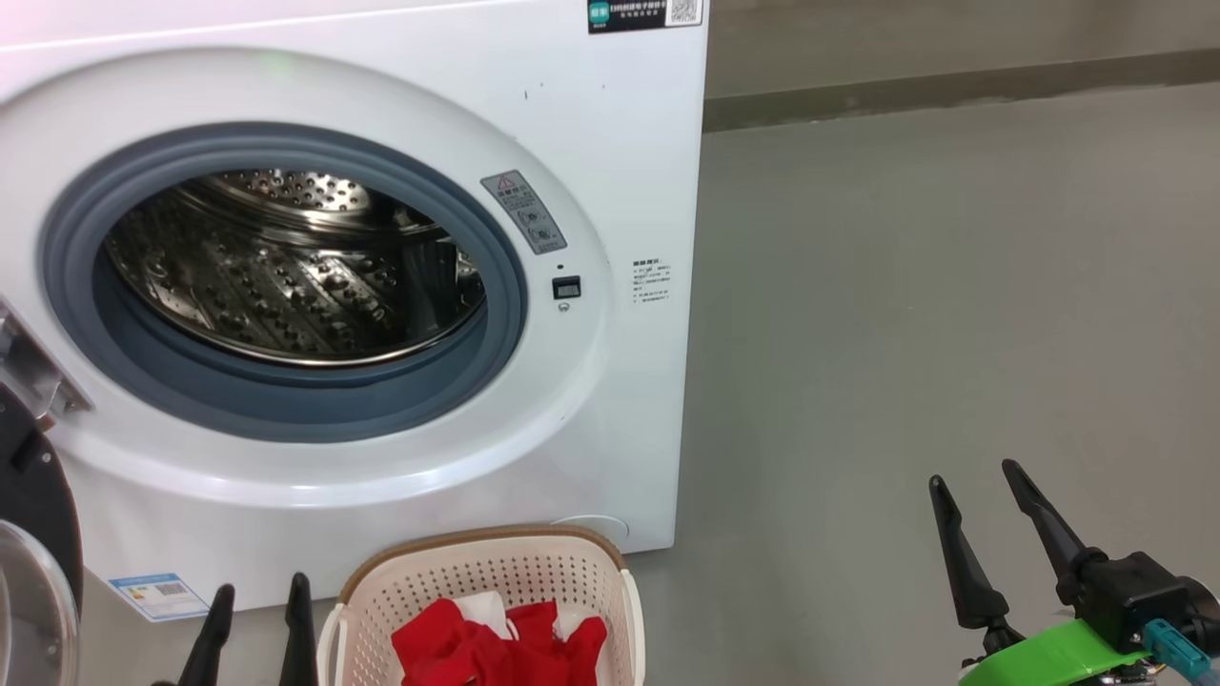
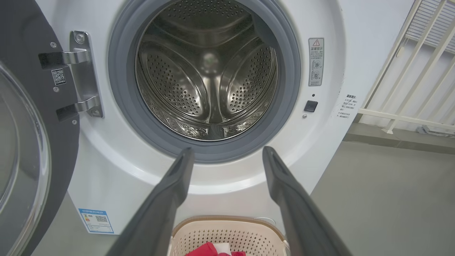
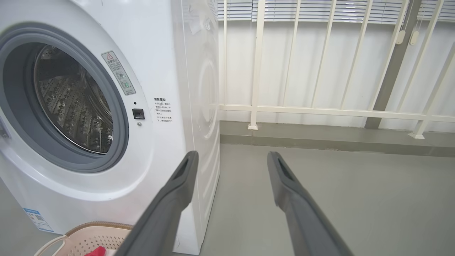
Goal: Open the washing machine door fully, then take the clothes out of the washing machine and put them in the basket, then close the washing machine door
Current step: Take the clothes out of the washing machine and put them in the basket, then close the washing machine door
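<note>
The white washing machine [image 1: 610, 133] stands with its steel drum [image 1: 286, 267] showing nothing inside it. Its door [image 1: 33, 534] with black rim and glass window hangs swung out at the far left, seen closer as the door [image 2: 32, 149] on its hinge. On the floor before the machine sits the cream basket [image 1: 486, 581] holding the red and white clothes [image 1: 500, 643]. My left gripper [image 1: 257, 595] is open just left of the basket, with nothing between its fingers. My right gripper [image 1: 977, 476] is open over bare floor to the right.
Grey floor [image 1: 905, 314] stretches to the right of the machine. A white railing [image 3: 320, 110] and a low grey kerb run along the wall behind it. The open door takes up the space at the machine's left.
</note>
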Controlling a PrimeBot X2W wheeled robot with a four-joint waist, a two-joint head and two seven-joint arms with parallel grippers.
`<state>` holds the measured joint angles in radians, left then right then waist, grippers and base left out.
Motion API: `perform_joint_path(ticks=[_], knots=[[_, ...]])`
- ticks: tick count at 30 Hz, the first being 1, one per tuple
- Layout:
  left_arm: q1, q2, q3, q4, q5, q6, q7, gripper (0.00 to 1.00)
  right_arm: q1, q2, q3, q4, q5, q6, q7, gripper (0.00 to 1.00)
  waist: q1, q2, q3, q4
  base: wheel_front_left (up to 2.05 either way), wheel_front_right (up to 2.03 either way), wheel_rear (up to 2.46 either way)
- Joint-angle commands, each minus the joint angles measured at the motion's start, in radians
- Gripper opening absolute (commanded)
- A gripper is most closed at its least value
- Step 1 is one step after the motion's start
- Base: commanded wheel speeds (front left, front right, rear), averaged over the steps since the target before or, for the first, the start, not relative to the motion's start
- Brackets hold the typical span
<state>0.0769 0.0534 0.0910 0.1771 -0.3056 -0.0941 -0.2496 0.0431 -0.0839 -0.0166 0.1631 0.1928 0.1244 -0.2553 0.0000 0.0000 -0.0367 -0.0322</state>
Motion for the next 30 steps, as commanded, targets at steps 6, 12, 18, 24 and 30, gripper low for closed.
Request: perform_joint_path(ticks=[6, 12, 18, 24, 30], knots=[[0.012, 0.006, 0.037, -0.05, 0.029, 0.012, -0.012, 1.0, -0.003, -0.006, 0.012, -0.035, -0.007, 0.006, -0.006, 1.0, 0.0, 0.0, -0.012, -0.002, 0.0, 0.0, 0.0], [0.016, 0.005, 0.043, -0.056, 0.035, 0.016, -0.012, 1.0, -0.006, -0.003, 0.015, -0.037, -0.007, 0.006, -0.006, 1.0, 0.0, 0.0, -0.012, -0.004, 0.0, 0.0, 0.0], [0.02, 0.005, 0.045, -0.058, 0.049, 0.021, -0.012, 1.0, -0.003, -0.003, 0.015, -0.034, -0.008, 0.006, -0.006, 1.0, 0.0, 0.0, -0.012, -0.005, -0.01, 0.01, 0.0], [0.022, 0.005, 0.043, -0.062, 0.062, 0.031, -0.012, 1.0, -0.006, -0.003, 0.016, -0.03, -0.008, 0.006, -0.006, 1.0, 0.0, 0.0, -0.01, -0.007, -0.53, 0.53, 0.0], [0.02, 0.005, 0.041, -0.067, 0.065, 0.032, -0.012, 1.0, -0.009, -0.002, 0.019, -0.028, -0.008, 0.006, -0.006, 1.0, 0.0, 0.0, -0.009, -0.011, -1.35, 1.35, 0.0]])
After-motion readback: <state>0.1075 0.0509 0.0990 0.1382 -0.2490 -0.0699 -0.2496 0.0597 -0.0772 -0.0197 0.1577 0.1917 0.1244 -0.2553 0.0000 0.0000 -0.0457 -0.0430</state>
